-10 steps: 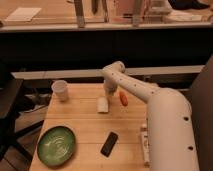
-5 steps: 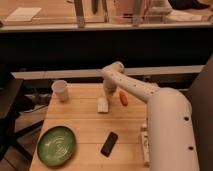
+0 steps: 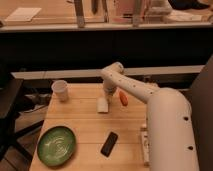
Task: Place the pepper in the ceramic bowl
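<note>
The gripper (image 3: 103,103) sits low on the counter (image 3: 82,127); I cannot tell its state. The pepper (image 3: 123,98) lies just beside it, untouched. It might roll away if bumped.
</note>
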Robot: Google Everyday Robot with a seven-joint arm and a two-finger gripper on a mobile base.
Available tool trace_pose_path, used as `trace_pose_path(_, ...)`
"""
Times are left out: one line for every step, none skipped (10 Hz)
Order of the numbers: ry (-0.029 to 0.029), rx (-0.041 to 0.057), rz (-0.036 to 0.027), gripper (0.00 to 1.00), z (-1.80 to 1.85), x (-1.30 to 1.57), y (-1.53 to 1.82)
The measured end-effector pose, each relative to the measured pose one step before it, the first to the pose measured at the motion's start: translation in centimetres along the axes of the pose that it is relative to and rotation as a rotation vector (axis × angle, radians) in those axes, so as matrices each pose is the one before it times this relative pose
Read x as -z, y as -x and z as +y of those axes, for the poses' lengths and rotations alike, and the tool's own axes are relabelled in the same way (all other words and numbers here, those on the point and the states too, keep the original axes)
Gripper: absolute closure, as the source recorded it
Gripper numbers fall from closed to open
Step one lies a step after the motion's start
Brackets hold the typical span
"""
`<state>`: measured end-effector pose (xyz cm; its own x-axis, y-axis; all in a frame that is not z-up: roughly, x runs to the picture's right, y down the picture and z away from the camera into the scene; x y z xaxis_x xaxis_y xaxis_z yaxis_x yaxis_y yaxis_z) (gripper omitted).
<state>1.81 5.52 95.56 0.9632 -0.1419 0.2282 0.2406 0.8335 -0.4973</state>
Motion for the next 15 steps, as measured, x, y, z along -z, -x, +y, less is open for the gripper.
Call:
trace_pose_path(-0.00211,0.00316,0.00595,0.53,-0.028,0.056,-0.026)
trace_pose_path(-0.00013,0.01233,0.02362,0.44,-0.142,0.298,-0.366)
trace_pose_path(-0.00020,0.03289,0.06144,0.32,-0.396,0.897,-0.758)
trace_pose_path(-0.00353,0.01880,0.02495,0.24,-0.217,0.474,-0.493)
trace_pose_path(-0.00056,0.01087,0.01450,0.21,-0.014,0.457,-1.041)
trace_pose_path(0.00668,0.01554,0.02815,0.20,0.302,0.587,-1.988)
trace_pose_path(0.00098,0.02015,0.01601,0.20,0.109,0.320,-1.067)
trace_pose_path(-0.00120,0.03292,0.01205,0.20,0.067,0.368,-0.704)
trace_pose_path(-0.00517,0.04115,0.02004,0.20,0.299,0.342,-0.802)
trace_pose_path(-0.00482,0.03007,0.01858,0.20,0.380,0.146,-0.760)
trace_pose_path(-0.00589,0.04683,0.02126,0.20,0.558,0.081,-0.749)
trace_pose_path(-0.00101,0.05908,0.02320,0.20,0.734,-0.091,-0.766)
trace_pose_path(0.00372,0.06622,0.02865,0.20,0.860,-0.295,-0.736)
trace_pose_path(0.00194,0.04131,0.00149,0.20,0.328,-0.239,-0.164)
trace_pose_path(0.00049,0.04427,-0.01183,0.20,0.197,-0.391,0.020)
